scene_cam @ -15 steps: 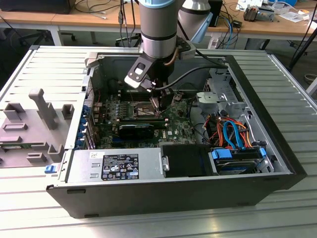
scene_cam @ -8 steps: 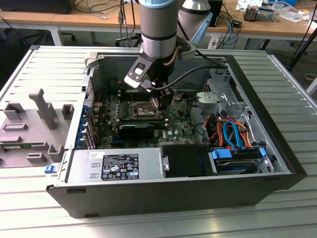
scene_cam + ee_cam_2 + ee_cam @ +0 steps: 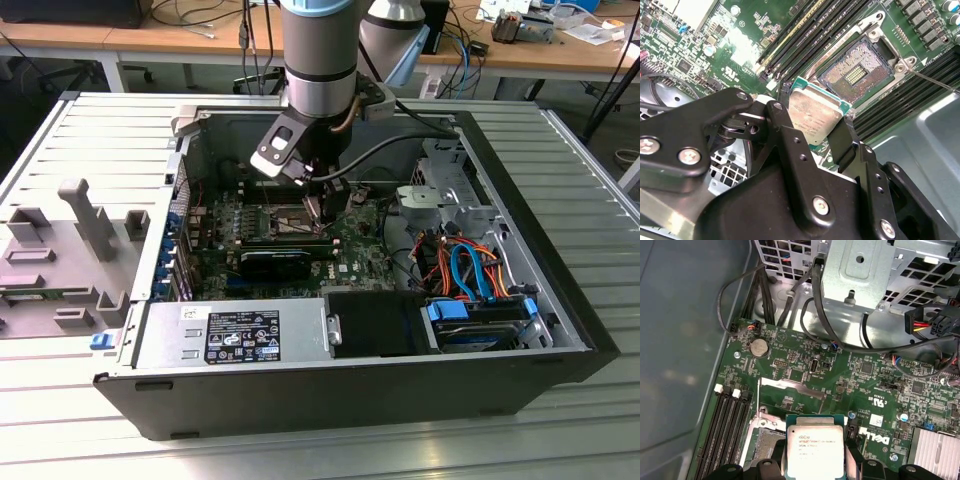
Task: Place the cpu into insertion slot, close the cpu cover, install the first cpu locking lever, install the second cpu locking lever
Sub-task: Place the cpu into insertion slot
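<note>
Got the cpu [image 3: 814,116] pinched by its edges in my pincer [image 3: 810,121], hanging close over the board right beside the insertion slot [image 3: 855,72], not seated. The cpu cover [image 3: 790,388] stands flipped up. Long black memory slots [image 3: 805,35] crowd both sides of the socket. In the exterior view, the drive cage [image 3: 445,190] is at 3 o'clock from my pincer and the power supply [image 3: 240,335] at 7.
</note>
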